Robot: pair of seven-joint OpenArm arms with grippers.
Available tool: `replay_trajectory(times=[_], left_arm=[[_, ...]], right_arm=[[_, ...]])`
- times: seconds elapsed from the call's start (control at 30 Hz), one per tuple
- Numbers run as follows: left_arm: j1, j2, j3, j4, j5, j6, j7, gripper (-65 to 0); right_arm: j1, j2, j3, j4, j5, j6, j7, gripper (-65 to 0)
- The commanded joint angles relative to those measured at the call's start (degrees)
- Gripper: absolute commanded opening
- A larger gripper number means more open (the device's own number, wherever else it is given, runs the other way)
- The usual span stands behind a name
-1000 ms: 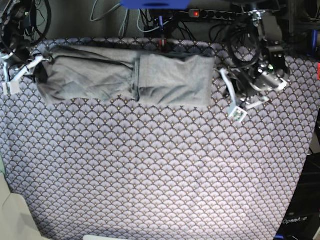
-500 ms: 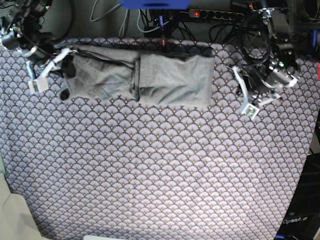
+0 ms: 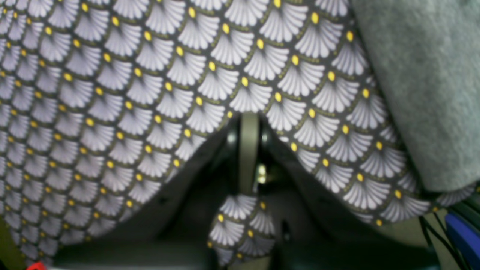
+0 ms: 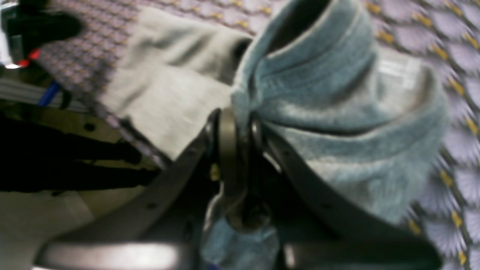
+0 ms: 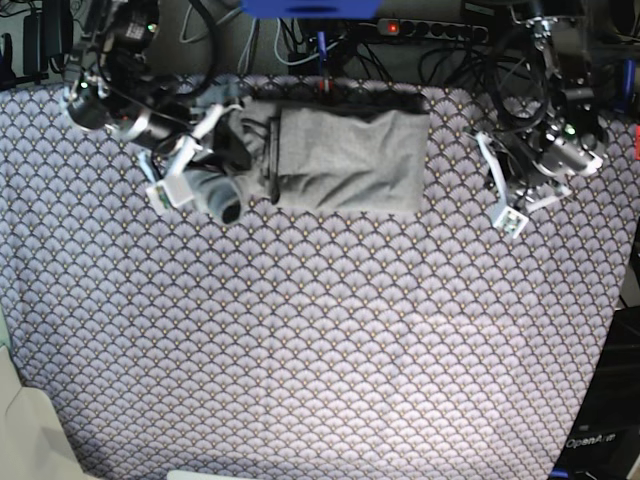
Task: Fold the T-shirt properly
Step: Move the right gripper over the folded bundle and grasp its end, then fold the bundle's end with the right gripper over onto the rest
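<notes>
The light grey T-shirt (image 5: 350, 160) lies along the far edge of the table, its right half folded flat. My right gripper (image 5: 195, 172) is shut on the shirt's left part, which hangs bunched and rolled below it (image 5: 220, 200). In the right wrist view the fingers (image 4: 229, 146) pinch the gathered cloth of the T-shirt (image 4: 337, 112), showing its blue-grey side. My left gripper (image 5: 508, 205) hovers to the right of the shirt, shut and holding nothing. Its closed fingers (image 3: 248, 150) point at the patterned cloth, with the T-shirt's (image 3: 423, 82) edge at the upper right.
The purple-grey scallop-patterned cloth (image 5: 320, 340) covers the whole table. Behind the far edge are a power strip (image 5: 430, 28), cables and a blue object (image 5: 310, 8). A pale object (image 5: 25, 430) sits off the front left corner.
My right gripper has carried the shirt's left part from the far left corner toward the middle, bunching it beside the folded half. The left arm has drifted slightly right.
</notes>
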Motion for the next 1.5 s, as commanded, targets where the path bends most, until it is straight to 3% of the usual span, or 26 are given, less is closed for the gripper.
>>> replay_trajectory(times=[0.0,0.33,0.63,0.83,1.17,1.3,1.47], left_arm=[[-0.4,-0.4,-0.2,0.0,-0.4,0.1,-0.7,-65.0],[-0.3,-2.9,-0.3,-4.0,-0.3,0.1,-0.7,-65.0],[1.0,-3.0,-0.2,-3.6,-0.3,0.1,-0.8,-65.0],[1.0,-3.6,-0.5,-3.1,-0.3,0.1,-0.8,-65.0],[0.8,-4.3,-10.5,-2.7,-0.4,0.1,-0.8,-65.0],[1.1,-4.3,-12.8,-2.7,-0.4,0.1,-0.8,-65.0],[2.0,-4.3,-14.9,-2.7,-0.4,0.1,-0.8,-65.0]], right_arm=[[1.0,-0.6,-1.0,1.1,1.1,0.3,0.9,-65.0],[1.9,-5.4,-11.2,1.1,1.0,0.3,1.2,-65.0],[3.7,-4.8,-13.2,0.6,0.8,0.3,0.8,-65.0],[6.3,-2.3,-21.5,0.3,0.1,0.3,1.4,-65.0],[12.7,-0.6,-32.5,-1.3,-0.5,0.3,3.9,-65.0],[15.5,-0.7,-35.8,-6.8,-0.5,0.3,4.3,-65.0],[18.4,-0.4,-39.9,-14.6,-0.5,0.3,9.3,-65.0]])
